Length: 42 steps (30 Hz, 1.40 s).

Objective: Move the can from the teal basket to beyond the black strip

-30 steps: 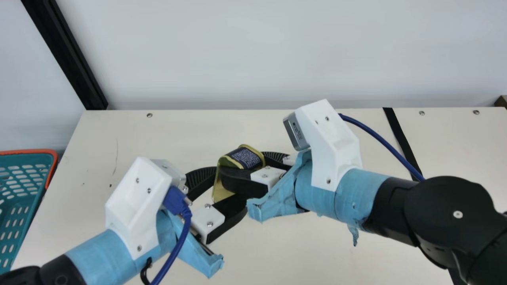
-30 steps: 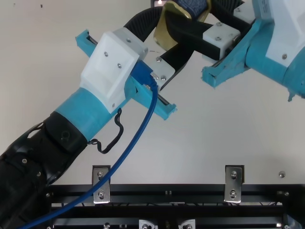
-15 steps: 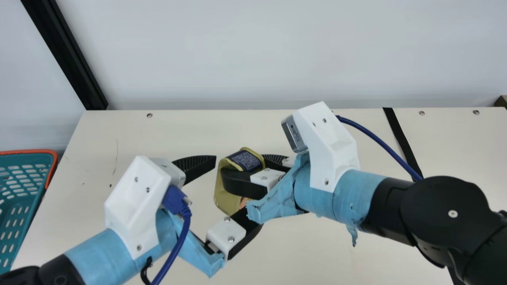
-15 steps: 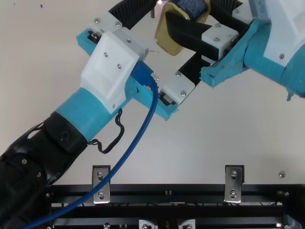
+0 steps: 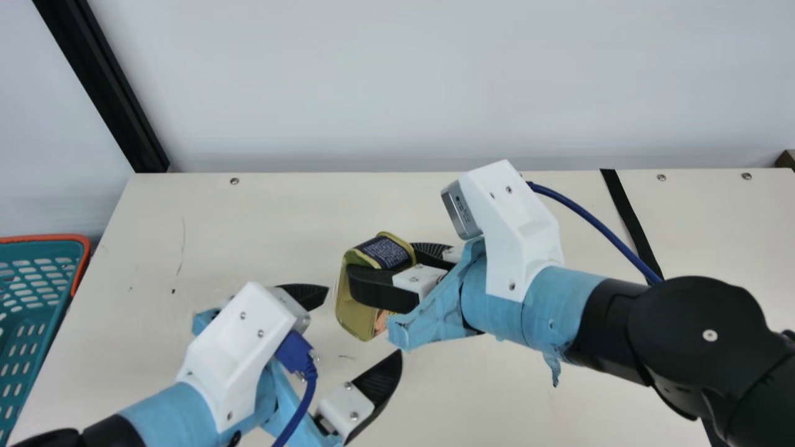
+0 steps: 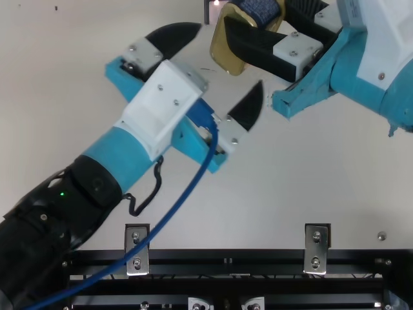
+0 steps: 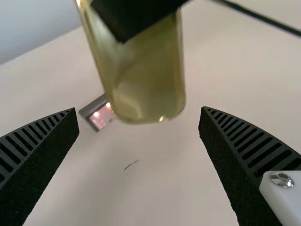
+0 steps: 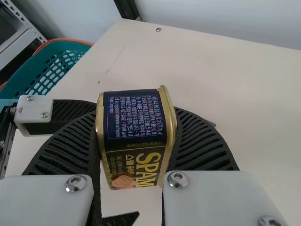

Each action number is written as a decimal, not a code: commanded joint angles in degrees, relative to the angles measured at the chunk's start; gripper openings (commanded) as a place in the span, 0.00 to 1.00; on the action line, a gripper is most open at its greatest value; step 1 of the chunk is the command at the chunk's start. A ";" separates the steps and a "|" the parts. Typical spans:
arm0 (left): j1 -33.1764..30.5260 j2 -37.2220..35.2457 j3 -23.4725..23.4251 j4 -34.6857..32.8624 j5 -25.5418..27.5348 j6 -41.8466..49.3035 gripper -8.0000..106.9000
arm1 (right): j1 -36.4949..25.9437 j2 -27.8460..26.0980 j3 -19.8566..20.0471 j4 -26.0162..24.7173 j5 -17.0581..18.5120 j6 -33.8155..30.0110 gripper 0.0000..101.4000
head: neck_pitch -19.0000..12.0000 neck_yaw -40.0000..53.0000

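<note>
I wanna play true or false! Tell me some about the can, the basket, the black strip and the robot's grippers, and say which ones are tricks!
The right gripper is holding the can. True.
The basket has an orange rim. True.
The can is inside the basket. False: it is outside, in the right gripper.
The left gripper is shut. False: it is open.
The strip is black. True.

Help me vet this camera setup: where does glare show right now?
Left wrist view: glints on the gold, round-cornered metal can and dark-framed pink patch; top view: a bright spot on that patch; right wrist view: highlights on silver screw heads; main view: soft light.
</note>
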 commanded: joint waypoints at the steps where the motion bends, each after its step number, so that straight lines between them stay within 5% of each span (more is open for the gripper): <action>1: 1.13 -0.38 0.50 -0.62 1.03 1.50 0.85 | 0.00 0.00 0.00 0.00 0.00 0.00 0.00 | -0.13 -0.45; 13: 12.27 -6.13 6.82 -7.95 1.62 9.56 0.85 | 0.00 0.00 0.00 0.00 0.00 0.00 0.00 | -0.13 -0.45; 26: 28.00 -15.53 13.90 -26.51 -9.94 21.03 0.85 | 0.00 0.00 0.00 0.00 0.00 0.00 0.00 | -0.13 -0.45; 27: 26.07 -14.98 13.64 -22.29 -8.01 19.25 0.85 | 0.00 0.00 0.00 0.00 0.00 0.00 0.00 | -0.13 -0.45; 42: 27.99 -15.53 13.90 -26.47 -9.96 21.01 0.85 | 0.00 0.00 0.00 0.00 0.00 0.00 0.00 | -0.13 -0.45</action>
